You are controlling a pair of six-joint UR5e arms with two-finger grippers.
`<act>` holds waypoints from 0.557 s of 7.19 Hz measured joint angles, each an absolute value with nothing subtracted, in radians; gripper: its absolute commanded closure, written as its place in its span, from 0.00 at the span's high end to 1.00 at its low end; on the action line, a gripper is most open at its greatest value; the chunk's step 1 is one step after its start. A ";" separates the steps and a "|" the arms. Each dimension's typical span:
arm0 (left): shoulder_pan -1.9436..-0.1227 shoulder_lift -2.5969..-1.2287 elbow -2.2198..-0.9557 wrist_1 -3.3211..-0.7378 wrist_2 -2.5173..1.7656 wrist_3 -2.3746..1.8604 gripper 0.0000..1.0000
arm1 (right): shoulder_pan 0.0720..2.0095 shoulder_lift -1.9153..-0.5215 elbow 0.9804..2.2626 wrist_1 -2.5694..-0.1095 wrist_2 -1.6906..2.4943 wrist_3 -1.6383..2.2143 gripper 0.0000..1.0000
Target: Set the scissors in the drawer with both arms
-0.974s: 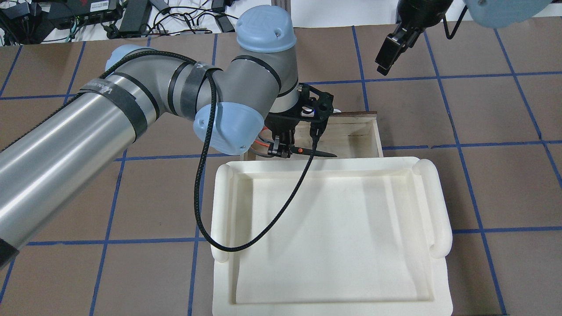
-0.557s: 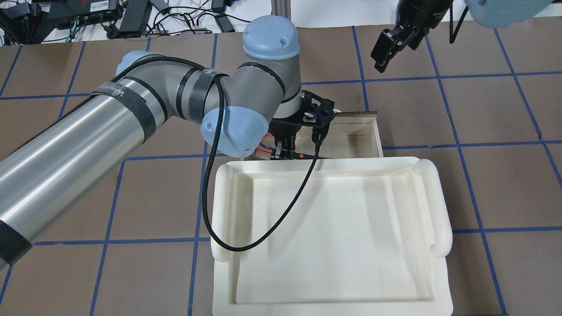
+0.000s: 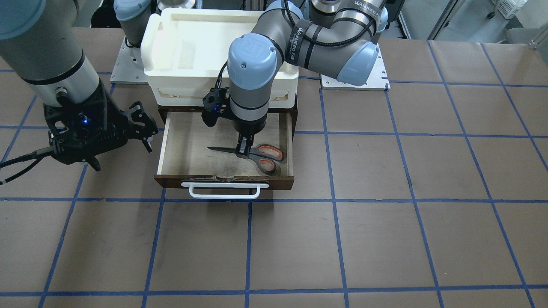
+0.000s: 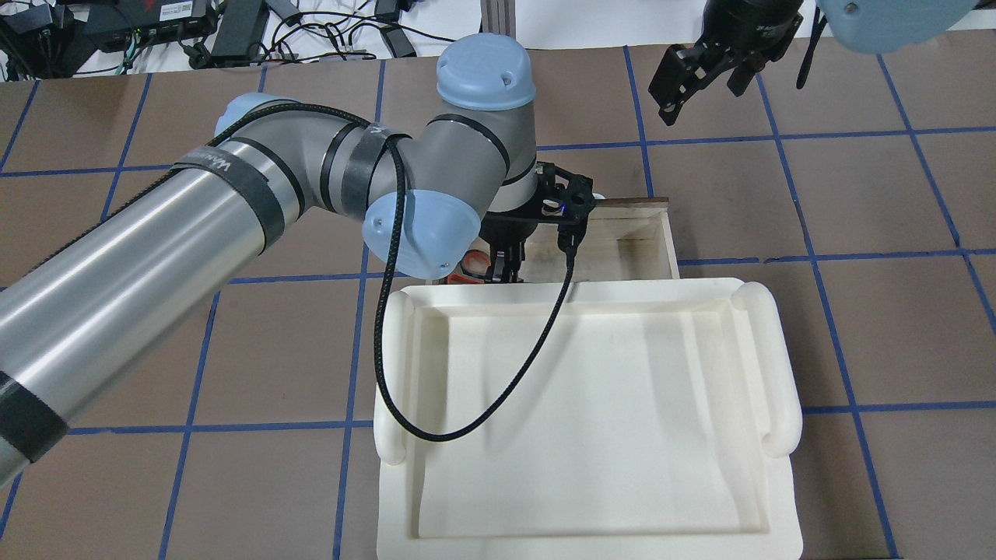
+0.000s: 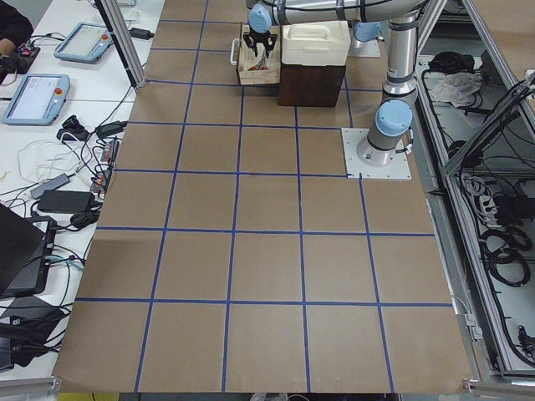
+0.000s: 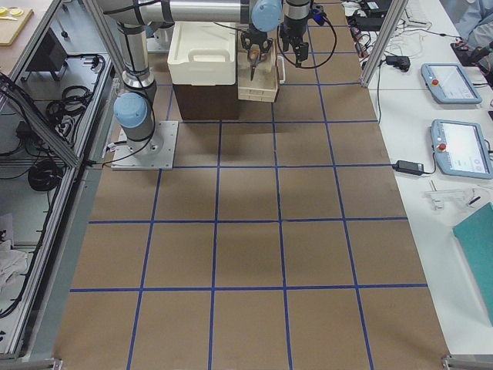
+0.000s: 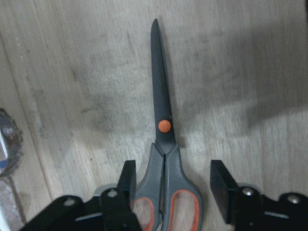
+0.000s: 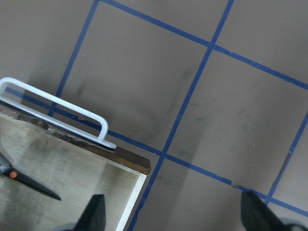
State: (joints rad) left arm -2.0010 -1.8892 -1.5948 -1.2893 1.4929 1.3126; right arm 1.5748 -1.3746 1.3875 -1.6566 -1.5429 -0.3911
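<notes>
The scissors (image 3: 257, 155) lie flat on the pale floor of the open drawer (image 3: 184, 141), blades pointing towards the view's left. My left gripper (image 3: 243, 152) stands low over them near the pivot. In the left wrist view the scissors (image 7: 163, 144) lie between the two fingers (image 7: 127, 180), with a gap on each side, so the left gripper (image 7: 173, 168) is open. From overhead only an orange handle loop (image 4: 469, 263) shows beside the left gripper (image 4: 502, 268). My right gripper (image 3: 147, 130) hovers open and empty beside the drawer's side; it also shows overhead (image 4: 700, 78).
A white plastic tray (image 4: 591, 420) sits on top of the cabinet, above the drawer, and hides its back part from overhead. The drawer's dark front carries a white bar handle (image 3: 220, 190). Brown table with blue tape lines (image 3: 385, 214) lies all around.
My left gripper has gone down into the drawer with the scissors, which now lie on its floor. My right gripper has turned, and its fingers now show spread apart.
</notes>
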 measured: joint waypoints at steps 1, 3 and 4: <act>-2.001 -1.873 -1.586 -1.288 1.493 1.240 0.89 | 1.575 -1.380 1.389 -1.655 -1.578 -0.345 1.00; -1.985 -1.833 -1.553 -1.287 1.492 0.978 1.00 | 1.577 -1.391 1.399 -1.657 -1.600 -0.274 1.00; -1.969 -1.816 -1.537 -1.287 1.492 0.833 1.00 | 1.580 -1.397 1.402 -1.657 -1.597 -0.237 1.00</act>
